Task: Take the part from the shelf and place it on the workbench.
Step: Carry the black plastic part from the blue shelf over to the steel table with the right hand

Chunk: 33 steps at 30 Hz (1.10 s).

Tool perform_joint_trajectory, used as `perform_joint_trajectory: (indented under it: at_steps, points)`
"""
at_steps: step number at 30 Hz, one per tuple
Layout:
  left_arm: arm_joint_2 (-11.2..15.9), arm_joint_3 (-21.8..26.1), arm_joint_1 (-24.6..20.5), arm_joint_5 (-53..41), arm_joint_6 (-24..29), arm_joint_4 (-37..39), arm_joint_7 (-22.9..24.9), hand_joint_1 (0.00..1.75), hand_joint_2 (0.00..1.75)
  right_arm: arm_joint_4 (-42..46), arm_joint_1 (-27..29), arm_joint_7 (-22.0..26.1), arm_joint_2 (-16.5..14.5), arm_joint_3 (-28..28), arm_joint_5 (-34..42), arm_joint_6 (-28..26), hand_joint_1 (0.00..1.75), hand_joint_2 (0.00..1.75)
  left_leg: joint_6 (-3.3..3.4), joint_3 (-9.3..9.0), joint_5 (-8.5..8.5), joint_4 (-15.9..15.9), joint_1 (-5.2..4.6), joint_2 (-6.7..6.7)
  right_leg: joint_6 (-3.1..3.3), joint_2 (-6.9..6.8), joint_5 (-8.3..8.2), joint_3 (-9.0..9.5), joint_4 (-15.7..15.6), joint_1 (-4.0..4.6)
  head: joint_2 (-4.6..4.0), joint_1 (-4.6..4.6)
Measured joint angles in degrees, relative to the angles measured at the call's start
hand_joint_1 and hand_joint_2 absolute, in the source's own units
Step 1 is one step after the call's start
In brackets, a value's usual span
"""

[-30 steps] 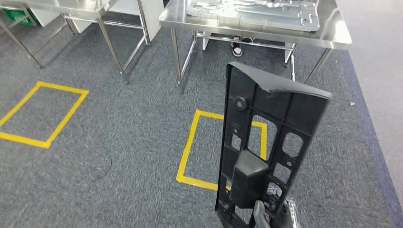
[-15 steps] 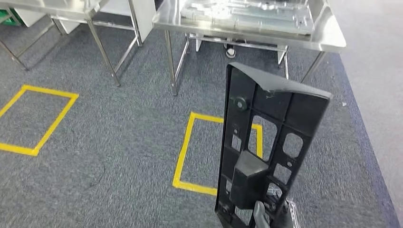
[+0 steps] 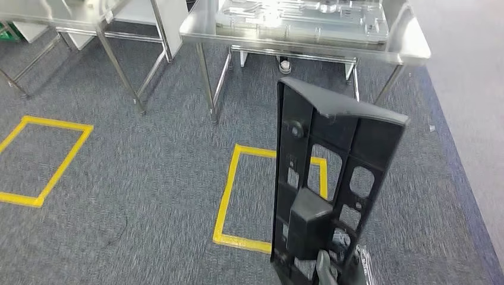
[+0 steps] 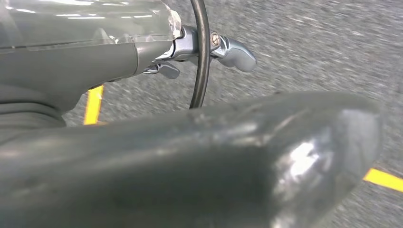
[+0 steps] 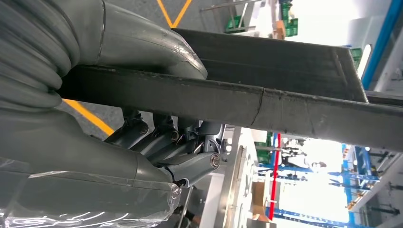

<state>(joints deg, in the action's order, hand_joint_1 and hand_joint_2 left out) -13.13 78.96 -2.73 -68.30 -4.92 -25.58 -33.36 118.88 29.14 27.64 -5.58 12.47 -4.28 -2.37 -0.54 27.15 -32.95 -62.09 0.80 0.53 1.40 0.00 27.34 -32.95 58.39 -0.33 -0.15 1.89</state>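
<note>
A long black plastic part [image 3: 339, 178] with cut-outs stands upright in front of me, over the carpet. My right hand [image 3: 325, 270] grips its lower end at the bottom edge of the head view. In the right wrist view the thick thumb [image 5: 138, 45] lies on one side of the part [image 5: 285, 107] and the dark fingers [image 5: 190, 166] wrap the other side. The steel workbench [image 3: 285, 46] stands ahead, beyond the part. My left hand [image 4: 190, 161] hangs over the floor holding nothing, its fingertips [image 4: 235, 50] apart from the thumb.
A large silver metal plate [image 3: 303, 18] lies on the workbench top. A second steel table [image 3: 71, 12] stands at the far left. Yellow tape squares mark the grey carpet, one [image 3: 229, 190] before the workbench and one [image 3: 59, 166] at the left.
The whole picture has shifted as the camera moved: the workbench and floor marks slid left and slightly nearer. The part stays upright in my right hand.
</note>
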Motion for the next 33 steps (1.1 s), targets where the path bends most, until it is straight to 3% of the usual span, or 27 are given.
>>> perform_joint_trajectory:
  at_steps: [3,4,5,8,10,12,14,16,18,19,20,21,23,25,26,28,29,31,33]
  points:
    - [0.08,-0.02,-0.06,0.06,-0.13,-0.06,0.13,0.00,0.00,-0.03,-0.28,-0.03,-0.19,0.02,-0.59,-0.40,1.75,1.75,-0.35,6.05,-4.31,-9.80,0.06,-0.06,0.61,0.05,1.01,1.21,-0.21,0.13,0.00,0.02]
    - [0.11,-0.01,0.06,0.08,-0.17,-0.08,0.18,0.00,0.00,-0.06,-0.30,-0.03,-0.23,0.02,-0.91,-0.74,1.75,1.75,-0.40,7.72,-4.67,-11.53,0.05,-0.06,0.66,0.18,1.41,1.62,-0.17,0.22,0.00,0.02]
    - [0.18,0.00,0.19,0.11,-0.21,-0.13,0.23,0.00,0.00,-0.10,-0.30,-0.02,-0.26,0.03,-1.29,-1.20,1.75,1.75,-0.37,8.58,-3.76,-11.41,0.04,-0.07,0.66,0.33,1.85,2.13,-0.11,0.31,0.00,0.02]
    - [0.44,0.03,0.40,0.17,-0.37,-0.39,0.36,0.00,0.00,-0.17,-0.42,0.04,-0.36,0.05,-2.42,-2.67,1.75,1.75,0.29,7.04,3.32,-2.75,-0.16,-0.09,0.35,0.53,3.29,3.93,0.01,0.44,0.00,0.01]
    - [0.57,0.04,0.44,0.22,-0.44,-0.51,0.44,0.00,0.00,-0.11,-0.73,0.18,-0.44,0.07,-3.09,-3.74,1.75,1.75,0.86,6.15,4.35,1.23,-0.55,-0.11,-0.18,0.58,3.96,4.35,0.03,0.46,0.00,0.02]
    - [0.67,0.08,0.61,0.21,-0.56,-0.61,0.55,0.00,0.00,0.08,-1.05,0.27,-0.48,0.08,-3.44,-4.75,1.75,1.75,1.48,5.84,3.84,2.29,-0.73,-0.15,-0.92,0.68,3.99,4.58,0.44,0.53,0.00,0.03]
    - [0.64,0.11,0.71,0.08,-0.80,-0.69,0.61,0.00,0.00,0.44,-1.37,0.20,-0.49,0.08,-2.68,-5.04,1.75,1.75,2.11,4.60,4.40,3.20,-0.38,-0.04,-1.50,0.65,4.27,4.81,1.56,0.52,0.00,0.00]
    - [0.62,0.11,0.51,-0.03,-0.96,-0.73,0.61,0.00,0.00,0.80,-1.89,0.13,-0.48,0.09,-1.29,-4.80,1.75,1.75,2.48,3.31,4.36,3.95,-0.09,0.26,-2.15,0.55,6.32,2.78,5.43,0.30,0.00,-0.01]
    - [0.68,0.11,0.38,-0.04,-0.99,-0.75,0.60,0.00,0.00,0.99,-2.22,0.10,-0.47,0.10,-0.53,-4.70,1.75,1.75,2.63,2.73,3.89,4.16,-0.09,0.68,-2.75,0.47,8.87,-1.60,11.82,-0.05,0.00,-0.01]
    - [0.68,0.11,0.40,-0.04,-0.99,-0.75,0.60,0.00,0.00,1.02,-2.24,0.08,-0.45,0.10,-0.41,-4.71,1.75,1.75,2.62,2.38,3.51,4.18,-0.08,1.00,-2.96,0.40,9.18,-3.64,14.08,-0.27,0.00,-0.01]
    - [0.67,0.12,0.44,-0.04,-1.00,-0.75,0.61,0.00,0.00,1.03,-2.23,0.05,-0.44,0.10,-0.34,-4.72,1.75,1.75,2.55,1.92,3.09,4.17,-0.05,1.34,-3.11,0.29,8.37,-4.86,14.63,-0.44,0.00,-0.01]
    - [0.65,0.13,0.48,-0.05,-1.01,-0.75,0.61,0.00,0.00,1.04,-2.23,0.04,-0.43,0.10,-0.32,-4.75,1.75,1.75,2.45,1.32,2.62,4.18,0.00,1.71,-3.26,0.04,6.45,-5.10,13.25,-0.59,0.00,-0.01]
    - [0.57,0.15,0.55,-0.05,-1.02,-0.76,0.64,0.00,0.00,1.07,-2.30,0.06,-0.43,0.10,-0.45,-4.97,1.75,1.75,2.04,0.00,1.56,4.29,0.09,2.43,-3.37,-1.40,1.32,-3.45,6.90,-0.64,0.00,-0.01]
    - [0.54,0.24,0.47,-0.07,-1.05,-0.79,0.70,0.00,0.00,1.13,-2.44,0.09,-0.43,0.11,-0.80,-5.26,1.75,1.75,1.31,-0.85,0.69,4.46,-0.01,3.07,-2.86,-2.75,-0.26,-2.23,2.37,-0.12,0.00,-0.02]
    - [0.54,0.28,0.42,-0.08,-1.08,-0.81,0.74,0.00,0.00,1.16,-2.47,0.10,-0.43,0.13,-1.04,-5.46,1.75,1.75,0.88,-1.29,0.47,4.47,-0.10,3.33,-2.37,-2.87,0.15,-2.19,1.88,0.13,0.00,-0.01]
    - [0.54,0.31,0.23,-0.10,-1.14,-0.85,0.78,0.00,0.00,1.27,-2.43,0.08,-0.43,0.17,-1.50,-5.91,1.75,1.75,0.11,-2.03,0.28,4.32,-0.16,3.67,-1.21,-2.23,0.18,-1.74,1.42,0.21,0.00,0.02]
    - [0.54,0.31,0.20,-0.11,-1.15,-0.86,0.78,0.00,0.00,1.30,-2.42,0.07,-0.44,0.20,-1.67,-6.08,1.75,1.75,-0.14,-2.25,0.20,3.72,-0.06,3.16,-0.78,-1.92,0.21,-1.23,1.13,0.12,0.00,0.01]
    - [0.50,0.31,0.12,-0.12,-1.16,-0.88,0.79,0.00,0.00,1.38,-2.58,0.05,-0.46,0.28,-1.80,-6.12,1.75,1.75,-0.41,-0.52,-0.96,0.05,0.15,1.38,-0.06,-1.43,0.44,-0.06,0.56,-0.02,0.00,0.02]
    - [0.44,0.33,0.16,-0.12,-1.17,-0.89,0.81,0.00,0.00,1.44,-2.80,0.03,-0.48,0.45,-1.94,-6.22,1.75,1.75,-0.51,3.80,-3.67,-6.76,0.23,0.14,0.43,-0.87,0.95,0.61,0.36,0.10,0.00,0.02]
